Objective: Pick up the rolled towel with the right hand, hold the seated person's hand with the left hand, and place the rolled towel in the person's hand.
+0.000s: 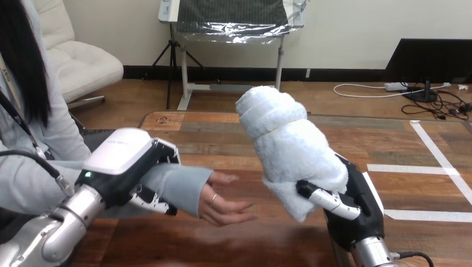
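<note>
Pickup done, I'd say: my right hand (356, 201) at the lower right of the frame has its fingers and thumb curled round the lower end of the rolled towel (289, 142), which stands raised off the desk (222, 127), leaning toward the upper left, just right of center. The hold also looks done. My left hand (119, 157) at the lower left is wrapped round the person's wrist, over the pale sleeve (178, 186), with the thumb showing under it and the fingers on top. The person's hand (222, 203) sits in the lower center, open, fingers pointing right, nothing in it. The towel is near that hand but apart from it, higher and to its right. What's left, as I judge it: carry the towel left and down onto the open hand, then release the right hand's grip. I'd put the task well past half, with only the placing step not yet done.
</note>
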You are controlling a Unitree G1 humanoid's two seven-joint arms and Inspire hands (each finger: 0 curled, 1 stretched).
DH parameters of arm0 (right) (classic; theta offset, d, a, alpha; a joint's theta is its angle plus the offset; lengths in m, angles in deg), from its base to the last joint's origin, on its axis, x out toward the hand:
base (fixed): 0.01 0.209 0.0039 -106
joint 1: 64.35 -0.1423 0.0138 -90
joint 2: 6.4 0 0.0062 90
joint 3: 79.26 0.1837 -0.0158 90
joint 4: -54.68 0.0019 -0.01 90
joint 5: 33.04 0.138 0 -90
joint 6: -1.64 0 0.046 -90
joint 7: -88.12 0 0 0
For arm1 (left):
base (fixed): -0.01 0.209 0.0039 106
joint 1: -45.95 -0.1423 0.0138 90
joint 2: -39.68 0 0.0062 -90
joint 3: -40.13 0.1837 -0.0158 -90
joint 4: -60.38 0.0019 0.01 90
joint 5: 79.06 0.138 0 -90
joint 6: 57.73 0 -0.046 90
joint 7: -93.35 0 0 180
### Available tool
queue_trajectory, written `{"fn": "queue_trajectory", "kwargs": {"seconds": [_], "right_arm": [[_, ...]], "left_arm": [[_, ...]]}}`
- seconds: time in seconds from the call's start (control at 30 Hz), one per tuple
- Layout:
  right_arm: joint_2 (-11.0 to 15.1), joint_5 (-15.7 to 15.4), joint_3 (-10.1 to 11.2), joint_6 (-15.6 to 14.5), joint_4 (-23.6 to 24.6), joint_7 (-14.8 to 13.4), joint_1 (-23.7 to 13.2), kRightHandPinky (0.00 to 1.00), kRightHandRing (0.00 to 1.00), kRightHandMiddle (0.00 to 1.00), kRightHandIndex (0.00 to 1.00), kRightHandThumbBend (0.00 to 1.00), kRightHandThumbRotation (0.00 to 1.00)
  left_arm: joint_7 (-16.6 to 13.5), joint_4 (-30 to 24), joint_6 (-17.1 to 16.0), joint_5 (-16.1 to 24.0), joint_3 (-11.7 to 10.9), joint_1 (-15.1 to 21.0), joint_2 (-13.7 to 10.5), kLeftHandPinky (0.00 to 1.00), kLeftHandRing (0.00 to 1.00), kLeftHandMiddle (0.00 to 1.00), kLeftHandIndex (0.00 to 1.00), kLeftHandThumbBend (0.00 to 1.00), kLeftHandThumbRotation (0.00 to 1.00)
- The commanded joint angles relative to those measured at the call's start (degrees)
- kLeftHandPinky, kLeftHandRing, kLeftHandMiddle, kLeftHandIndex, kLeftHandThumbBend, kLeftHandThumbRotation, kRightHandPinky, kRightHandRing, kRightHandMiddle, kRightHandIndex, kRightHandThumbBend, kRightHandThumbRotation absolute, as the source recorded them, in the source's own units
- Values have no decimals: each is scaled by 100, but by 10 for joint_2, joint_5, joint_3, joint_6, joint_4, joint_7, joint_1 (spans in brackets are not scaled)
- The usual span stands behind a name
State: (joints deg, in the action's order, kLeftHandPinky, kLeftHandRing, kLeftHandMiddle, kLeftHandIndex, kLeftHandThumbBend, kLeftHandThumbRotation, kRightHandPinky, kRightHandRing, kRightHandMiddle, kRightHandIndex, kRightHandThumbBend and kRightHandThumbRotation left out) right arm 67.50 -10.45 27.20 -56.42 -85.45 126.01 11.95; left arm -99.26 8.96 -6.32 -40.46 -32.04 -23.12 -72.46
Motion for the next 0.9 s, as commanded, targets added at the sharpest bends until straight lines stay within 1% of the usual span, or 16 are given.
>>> {"fn": "queue_trajectory", "kwargs": {"seconds": [0.0, 0.27, 0.4, 0.7, 0.77, 0.87], "right_arm": [[-7, 4, 1, 27, -11, 10, -59, 20, 25, 36, 34, 71, 0], [-6, -2, -3, 30, -35, 13, -67, 19, 23, 33, 34, 69, 0], [-5, -21, -9, 41, -47, 0, -68, 19, 23, 32, 34, 68, 0], [-5, -52, -18, 66, -74, -13, -71, 19, 22, 31, 32, 68, 0], [-6, -57, -19, 70, -78, -15, -72, 19, 22, 31, 32, 68, 0], [-8, -57, -20, 73, -85, -8, -73, 19, 23, 32, 32, 68, 0]], "left_arm": [[5, -56, 1, -24, -27, 26, 0, 34, 36, 41, 43, 89, 0], [28, -88, 14, -31, -37, 23, 1, 35, 37, 42, 44, 90, 0], [24, -88, -2, -37, -40, 26, 2, 36, 37, 42, 44, 91, 0], [33, -99, -8, -51, -44, 29, 2, 37, 38, 42, 44, 91, 0], [36, -102, -7, -52, -45, 29, 2, 37, 38, 42, 44, 91, 0], [43, -109, -5, -54, -47, 29, 2, 37, 39, 42, 44, 91, 0]]}}
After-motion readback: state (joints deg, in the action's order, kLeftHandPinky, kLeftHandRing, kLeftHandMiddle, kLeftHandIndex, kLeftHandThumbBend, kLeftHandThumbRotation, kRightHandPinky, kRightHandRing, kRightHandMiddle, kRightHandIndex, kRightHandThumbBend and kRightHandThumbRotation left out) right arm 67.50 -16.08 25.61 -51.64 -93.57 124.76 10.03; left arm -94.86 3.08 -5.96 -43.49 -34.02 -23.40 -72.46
